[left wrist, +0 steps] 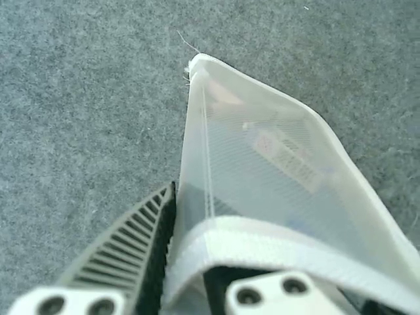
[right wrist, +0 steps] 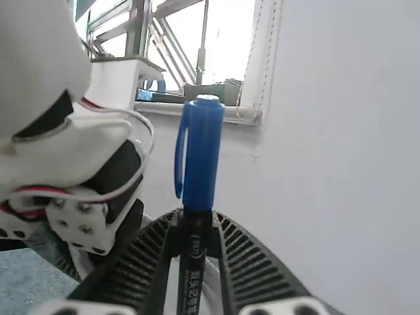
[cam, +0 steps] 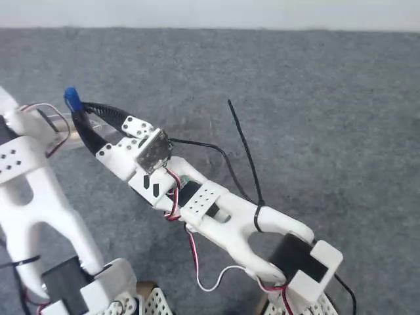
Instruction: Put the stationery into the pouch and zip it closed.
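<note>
Your left gripper (left wrist: 190, 266) clenched the pouch (left wrist: 275, 170) at its zip hem: soft mesh, likely to sag; your right gripper (right wrist: 197, 223) clamped the pen (right wrist: 197, 164) below its cap: light, stiff, probably slick

Built from white printed links on both the right arm (cam: 220, 213) and the left arm (cam: 29, 180), with black servo blocks between. Drilled with rows of small holes on flat plates. Strung with red, white and black wires (cam: 197, 252) trailing toward 6 o'clock, plus a black cable tie (cam: 244, 147) jutting toward 11 o'clock. Tipped with black ribbed fingers on the right gripper (right wrist: 195, 220) and left gripper (left wrist: 184, 203), fastened by round screws in white mounts.
</note>
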Controlling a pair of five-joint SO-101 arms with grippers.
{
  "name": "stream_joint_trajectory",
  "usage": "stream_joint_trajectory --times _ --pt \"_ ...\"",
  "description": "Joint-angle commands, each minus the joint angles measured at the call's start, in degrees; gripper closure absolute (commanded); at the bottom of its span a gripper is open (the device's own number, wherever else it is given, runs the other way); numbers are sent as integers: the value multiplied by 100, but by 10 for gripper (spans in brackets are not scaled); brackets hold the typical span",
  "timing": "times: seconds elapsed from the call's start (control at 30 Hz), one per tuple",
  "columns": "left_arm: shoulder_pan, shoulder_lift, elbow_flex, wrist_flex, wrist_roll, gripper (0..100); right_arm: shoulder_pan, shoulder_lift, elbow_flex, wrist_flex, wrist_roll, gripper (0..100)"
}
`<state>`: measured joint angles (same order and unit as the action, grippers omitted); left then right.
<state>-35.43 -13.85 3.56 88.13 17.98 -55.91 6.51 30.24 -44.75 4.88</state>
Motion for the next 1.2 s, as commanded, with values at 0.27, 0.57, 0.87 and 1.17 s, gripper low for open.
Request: stream_joint_trajectory --times 0.27,0.57,0.87,1.17 --pt "62 -35 -31 -105 62 990 40 -110 -325 -57 879 779" --pt "62 -26 -22 -114 53 990 40 -136 -325 -57 905 898" --pt "70 -18 -22 -114 53 990 40 -1033 70 -48 888 902" --pt "158 -18 -22 -114 53 990 48 -1358 114 259 853 998"
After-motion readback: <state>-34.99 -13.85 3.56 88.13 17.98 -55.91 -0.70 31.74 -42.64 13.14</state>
